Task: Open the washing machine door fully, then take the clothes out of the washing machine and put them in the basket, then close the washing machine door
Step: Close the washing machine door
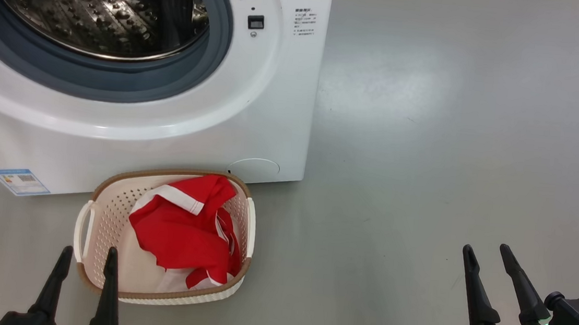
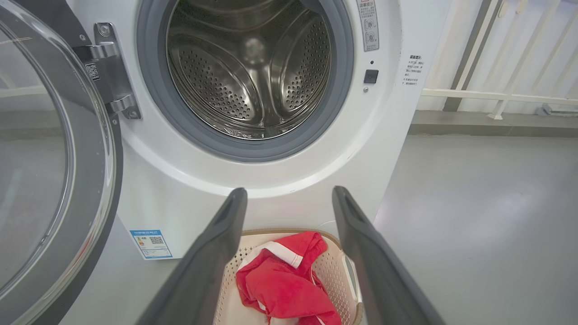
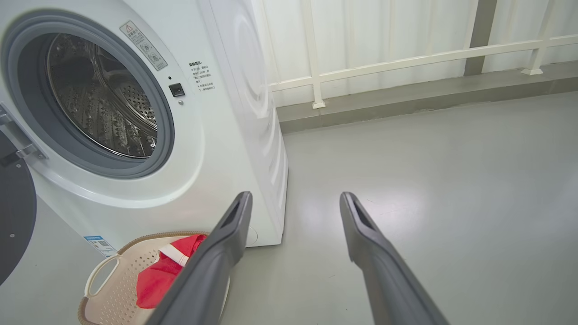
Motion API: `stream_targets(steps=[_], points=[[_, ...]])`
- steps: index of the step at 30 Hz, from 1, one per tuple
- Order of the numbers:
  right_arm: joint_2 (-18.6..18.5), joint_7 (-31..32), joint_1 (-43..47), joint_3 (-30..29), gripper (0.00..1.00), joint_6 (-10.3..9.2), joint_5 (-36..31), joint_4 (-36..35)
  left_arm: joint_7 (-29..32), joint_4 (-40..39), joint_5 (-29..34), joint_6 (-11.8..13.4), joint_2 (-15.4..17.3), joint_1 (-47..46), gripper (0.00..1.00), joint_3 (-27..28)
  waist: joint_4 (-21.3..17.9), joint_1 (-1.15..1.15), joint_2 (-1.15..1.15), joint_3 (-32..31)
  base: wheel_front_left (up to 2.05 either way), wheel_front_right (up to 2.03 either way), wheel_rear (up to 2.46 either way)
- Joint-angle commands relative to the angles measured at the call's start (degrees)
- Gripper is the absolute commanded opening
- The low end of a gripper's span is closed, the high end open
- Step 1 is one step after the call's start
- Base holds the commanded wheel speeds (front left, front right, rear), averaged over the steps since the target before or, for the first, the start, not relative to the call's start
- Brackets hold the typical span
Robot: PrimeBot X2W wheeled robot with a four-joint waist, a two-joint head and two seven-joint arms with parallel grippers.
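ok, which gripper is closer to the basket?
Left. The left gripper sits at the near left corner of the basket, one finger overlapping its rim in the head view; the right gripper is well off to its right, above the floor.

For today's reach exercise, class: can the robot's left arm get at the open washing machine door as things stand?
Probably yes. The washing machine door stands swung open to the left of the open left gripper, with nothing in between.
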Motion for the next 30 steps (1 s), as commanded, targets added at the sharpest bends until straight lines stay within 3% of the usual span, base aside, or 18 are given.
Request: stream_targets(steps=[1, 15, 30], points=[[-1.02, -0.36, -0.46, 1.46, 1.0, 0.37, -0.47, -1.4, -0.29, -1.72, -0.05, -0.02, 0.43, -1.56, 1.0, 1.51, 0.03, 0.0, 0.0, -0.02, 0.0, 0.0, 0.0], [-1.6, -0.36, -0.52, 2.15, 1.0, 0.37, -0.7, -1.16, -0.29, -1.52, -1.69, 0.64, 0.43, -2.15, 1.0, 0.53, 3.02, 0.0, 0.0, -0.13, 0.0, 0.0, 0.0], [-4.07, -0.36, -1.28, 5.83, 1.0, 0.37, -0.4, -0.29, -0.29, -1.17, -4.54, 4.72, 0.43, 0.07, 1.0, -1.56, 16.25, 0.0, 0.0, -1.55, 0.0, 0.0, 0.0]])
